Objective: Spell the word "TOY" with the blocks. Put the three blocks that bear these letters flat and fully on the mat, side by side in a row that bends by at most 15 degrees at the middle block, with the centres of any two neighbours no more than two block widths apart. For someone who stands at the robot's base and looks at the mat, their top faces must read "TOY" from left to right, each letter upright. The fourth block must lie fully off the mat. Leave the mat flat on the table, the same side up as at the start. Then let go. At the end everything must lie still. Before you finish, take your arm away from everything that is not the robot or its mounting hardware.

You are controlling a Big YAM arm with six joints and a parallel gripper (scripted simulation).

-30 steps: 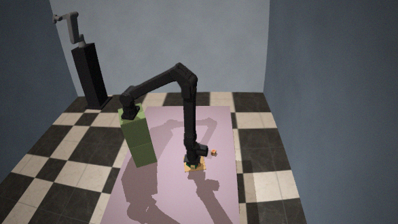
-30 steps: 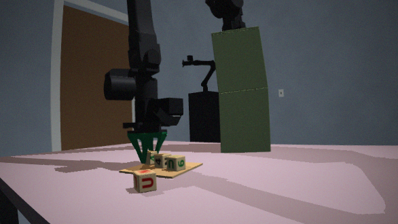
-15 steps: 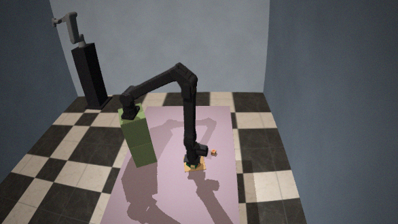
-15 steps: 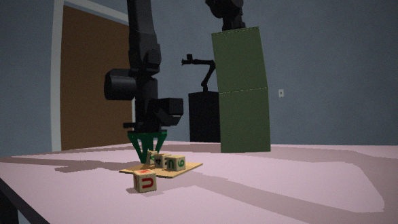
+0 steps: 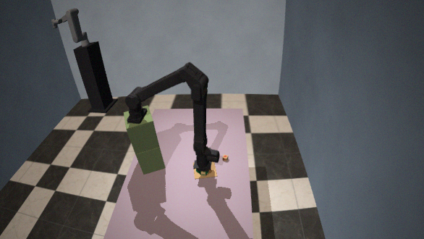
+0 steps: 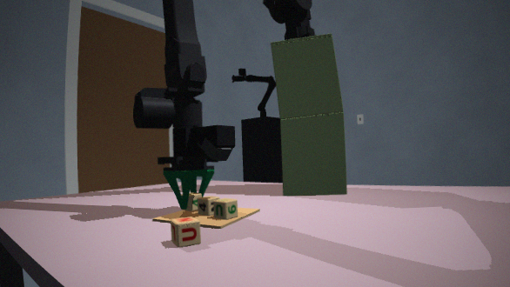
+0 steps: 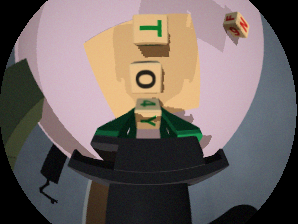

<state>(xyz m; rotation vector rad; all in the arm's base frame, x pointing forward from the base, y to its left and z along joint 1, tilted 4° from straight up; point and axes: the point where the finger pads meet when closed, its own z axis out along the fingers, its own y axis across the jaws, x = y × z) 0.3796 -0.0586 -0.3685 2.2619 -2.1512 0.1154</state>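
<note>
Pincer [image 5: 203, 172] [image 6: 193, 203] [image 7: 148, 110] gripping Y block [image 6: 194, 202] [image 7: 148, 119]

Looks almost unchanged, showing no clear shift at the gripper [image 5: 203, 172] [image 6: 191, 203] [image 7: 148, 110], toward eight o'clock in the exterior view.
</note>
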